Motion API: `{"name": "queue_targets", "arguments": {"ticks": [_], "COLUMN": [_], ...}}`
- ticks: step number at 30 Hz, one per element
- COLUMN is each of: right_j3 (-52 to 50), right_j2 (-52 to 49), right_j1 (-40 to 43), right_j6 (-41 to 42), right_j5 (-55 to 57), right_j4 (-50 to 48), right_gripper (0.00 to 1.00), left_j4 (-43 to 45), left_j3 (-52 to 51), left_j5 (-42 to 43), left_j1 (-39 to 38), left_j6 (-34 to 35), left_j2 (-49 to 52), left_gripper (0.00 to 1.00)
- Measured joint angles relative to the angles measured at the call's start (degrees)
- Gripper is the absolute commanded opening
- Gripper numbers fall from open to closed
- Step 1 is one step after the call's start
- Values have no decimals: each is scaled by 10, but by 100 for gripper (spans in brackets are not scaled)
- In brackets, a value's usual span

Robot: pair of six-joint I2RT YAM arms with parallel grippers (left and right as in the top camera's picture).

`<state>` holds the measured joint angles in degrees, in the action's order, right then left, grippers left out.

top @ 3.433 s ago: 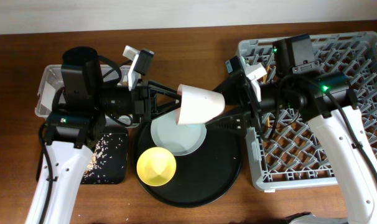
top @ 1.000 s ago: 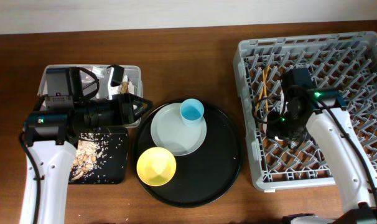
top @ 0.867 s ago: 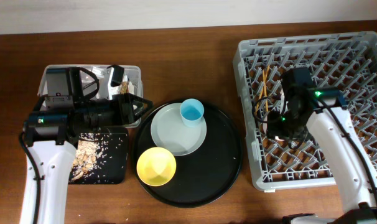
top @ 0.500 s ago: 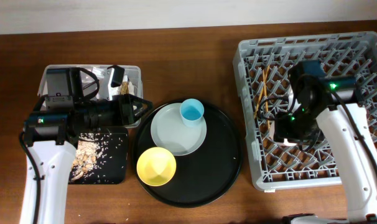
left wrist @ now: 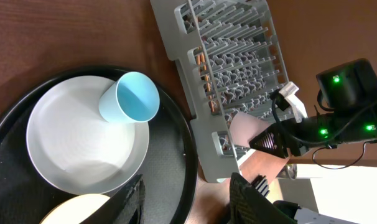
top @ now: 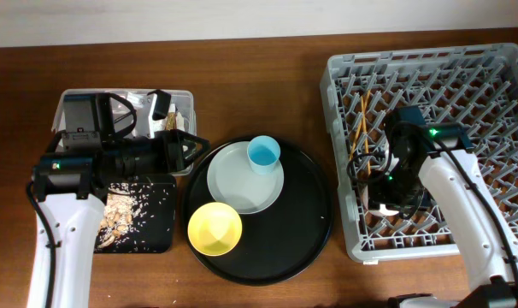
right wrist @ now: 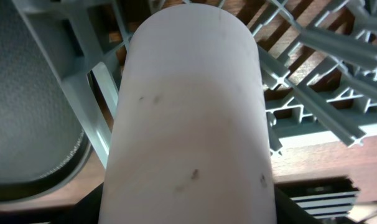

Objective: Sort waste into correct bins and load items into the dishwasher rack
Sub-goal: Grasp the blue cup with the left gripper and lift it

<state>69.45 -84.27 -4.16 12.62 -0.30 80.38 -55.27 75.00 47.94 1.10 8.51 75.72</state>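
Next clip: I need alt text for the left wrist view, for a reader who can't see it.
A blue cup stands on a pale plate inside a round black tray. Beyond it lies a grey dishwasher rack, where the right arm holds a pink cup at the rack's edge.

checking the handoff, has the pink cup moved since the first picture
Yes. The pink cup went right, from above the plate to the left part of the rack.
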Motion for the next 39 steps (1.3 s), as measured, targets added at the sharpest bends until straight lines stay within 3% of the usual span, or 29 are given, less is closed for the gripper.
{"name": "queue_targets", "arguments": {"ticks": [4, 15, 20, 26, 33, 37, 39], "right_j3": [0, 11, 95, 172, 173, 167, 166], "right_j2": [0, 0, 16, 117, 141, 141, 141], "right_j1": [0, 0, 0, 0, 0, 0, 0], "right_j6": [-2, -5, -6, -17, -26, -28, -30], "right_j5": [-3, -4, -7, -30, -39, -39, -39], "right_j4": [9, 28, 41, 44, 64, 64, 64], "right_gripper": [77, 75, 76, 75, 73, 73, 73], "left_j4": [-1, -8, 7, 80, 171, 202, 203], "left_j3": [0, 0, 0, 0, 0, 0, 0], "left_j5": [0, -36, -160, -348, -424, -435, -439], "left_j1": [0, -29, -135, -263, -289, -289, -289], "left_j6": [0, 0, 37, 126, 165, 175, 174], "left_j2": [0, 0, 19, 118, 259, 310, 319], "left_gripper": [43, 43, 43, 43, 42, 4, 1]}}
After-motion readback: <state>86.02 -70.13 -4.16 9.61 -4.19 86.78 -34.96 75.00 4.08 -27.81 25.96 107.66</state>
